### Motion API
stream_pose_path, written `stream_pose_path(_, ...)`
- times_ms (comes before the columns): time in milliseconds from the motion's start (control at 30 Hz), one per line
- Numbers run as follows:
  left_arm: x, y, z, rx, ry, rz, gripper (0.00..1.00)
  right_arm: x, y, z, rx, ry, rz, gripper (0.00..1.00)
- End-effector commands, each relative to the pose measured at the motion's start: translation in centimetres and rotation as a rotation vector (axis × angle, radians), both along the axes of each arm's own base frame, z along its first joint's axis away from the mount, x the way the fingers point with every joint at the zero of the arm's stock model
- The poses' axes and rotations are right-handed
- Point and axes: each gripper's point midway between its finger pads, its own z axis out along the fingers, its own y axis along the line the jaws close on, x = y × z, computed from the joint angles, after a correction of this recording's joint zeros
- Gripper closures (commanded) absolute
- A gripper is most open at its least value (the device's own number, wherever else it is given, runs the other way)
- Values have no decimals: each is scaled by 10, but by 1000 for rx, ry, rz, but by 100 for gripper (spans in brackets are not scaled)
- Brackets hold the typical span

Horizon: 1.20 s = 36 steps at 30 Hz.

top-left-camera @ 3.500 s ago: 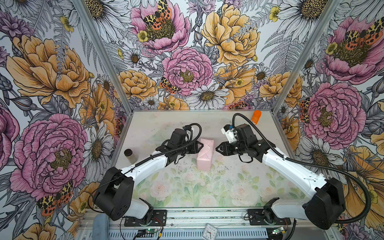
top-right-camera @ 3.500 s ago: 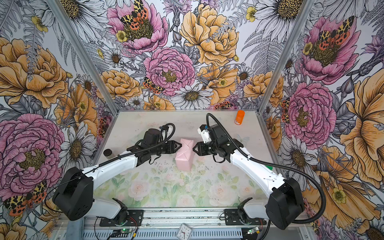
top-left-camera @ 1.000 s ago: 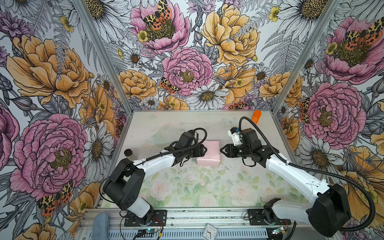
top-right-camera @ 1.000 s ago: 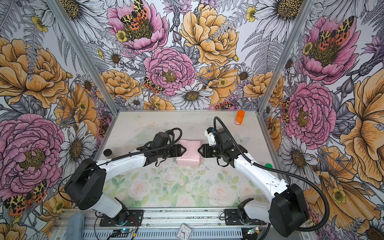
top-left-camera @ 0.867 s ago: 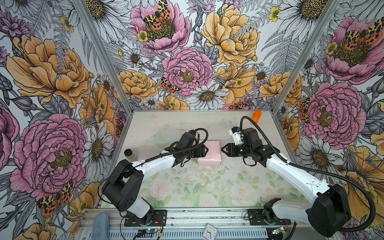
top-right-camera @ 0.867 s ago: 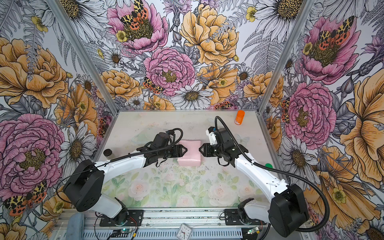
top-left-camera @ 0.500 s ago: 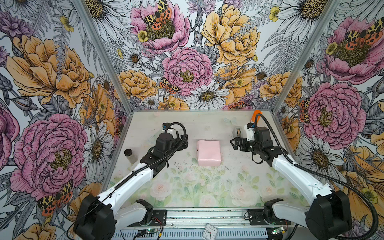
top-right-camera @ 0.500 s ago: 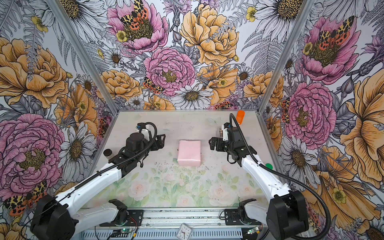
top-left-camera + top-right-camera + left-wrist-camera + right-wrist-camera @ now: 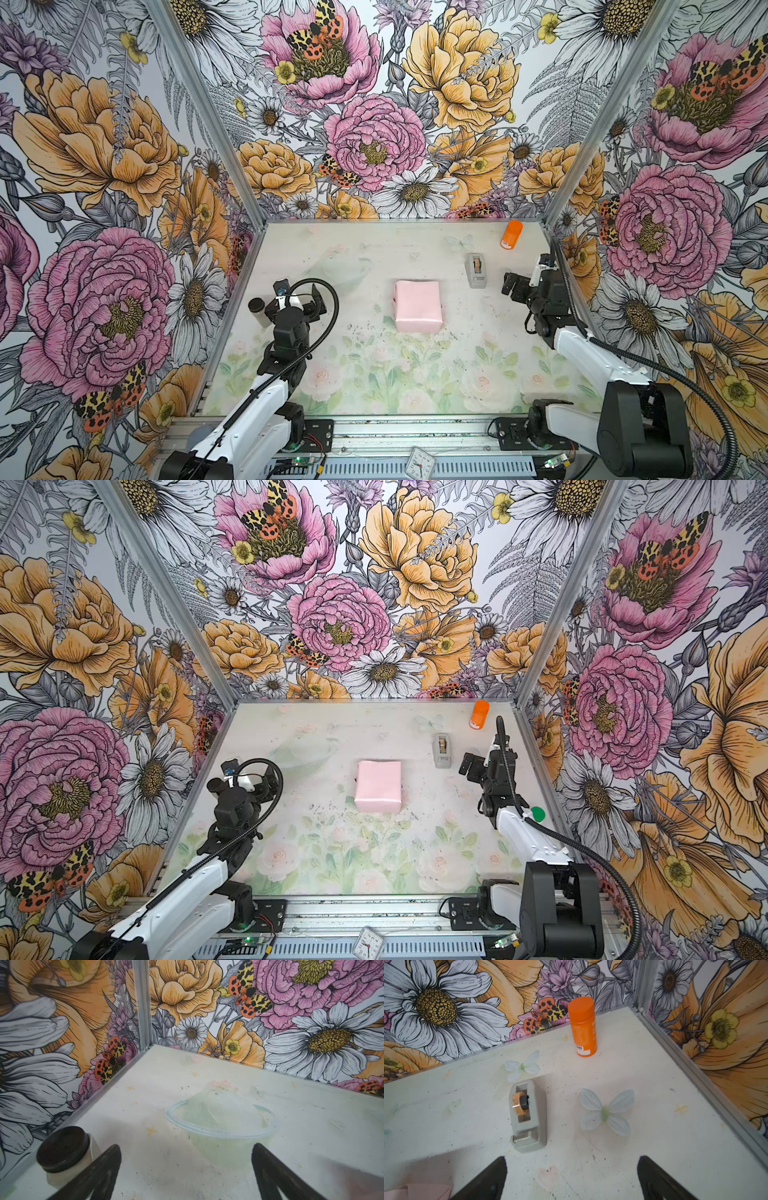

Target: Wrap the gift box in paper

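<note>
Two grippers stand wide open and hold nothing. Nearest, the left gripper (image 9: 186, 1147) hovers over the table (image 9: 365, 374) by its left edge, with a dark-lidded jar (image 9: 257, 306) just beside it. A little farther, at the table's middle, lies the paper (image 9: 417, 305), pale pink face out, folded into a squarish parcel. The gift box is fully covered by it and cannot itself be seen. This parcel sits well apart from both grippers. The right gripper (image 9: 572, 1159) hangs by the right edge, near a grey tape dispenser (image 9: 476, 271). Farthest, near the back right corner, an orange bottle (image 9: 511, 235) stands upright.
</note>
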Motion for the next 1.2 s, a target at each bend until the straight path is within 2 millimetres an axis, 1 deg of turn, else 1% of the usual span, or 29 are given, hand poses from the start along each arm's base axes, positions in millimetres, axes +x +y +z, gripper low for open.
stream_pose_path(0,1,4,7,82,-61,5,1,10,-17,11,-73,-109,-63,1)
stream_pose_path(133,7,10,-16,136,-39,-19,1,15,-19,-5,-100,-118,-62,1)
stream_pose_path(167,11,12,-18,133,-43,-21,1,16,-20,-10,-108,-116,-64,1)
stream_pose_path(233,22,9,-19,138,-44,-65,1,18,-21,-17,-126,-120,-58,1)
stream_pose_path(300,35,5,-16,156,-72,-89,1,20,-20,-15,-150,-129,-44,1)
stream_pose_path(333,41,-1,-14,163,-100,-117,1,21,-20,-12,-165,-153,-38,1)
stream_pose_path(367,45,-1,-16,143,-114,-115,1,21,-21,-11,-176,-170,-41,1)
stream_pose_path(400,50,-10,-23,145,-114,-173,1,19,-20,-10,-182,-204,-37,1)
stream_pose_path(433,54,-14,-34,157,-101,-189,1,19,-17,-14,-184,-212,-18,1)
stream_pose_path(467,57,-18,-37,165,-125,-205,1,21,-10,-16,-184,-225,19,1)
stream_pose_path(500,59,-17,-42,176,-139,-189,1,22,-5,-18,-185,-223,53,1)
stream_pose_path(567,61,-20,-49,166,-53,-218,1,25,2,-26,-185,-220,89,1)
stream_pose_path(600,68,-20,-49,160,-42,-235,1,28,3,-31,-183,-215,99,1)
stream_pose_path(667,83,-10,-55,113,4,-219,1,30,8,-32,-185,-198,131,1)
stream_pose_path(700,91,3,-60,58,63,-187,1,32,9,-31,-188,-209,135,1)
stream_pose_path(733,90,8,-59,23,58,-198,1,31,8,-32,-185,-194,133,0)
stream_pose_path(767,88,13,-55,9,18,-184,1,32,8,-32,-187,-199,132,0)
stream_pose_path(833,87,14,-57,1,24,-183,1,31,8,-33,-187,-194,132,0)
stream_pose_path(1167,91,6,-58,44,42,-180,1,32,8,-33,-187,-195,131,0)
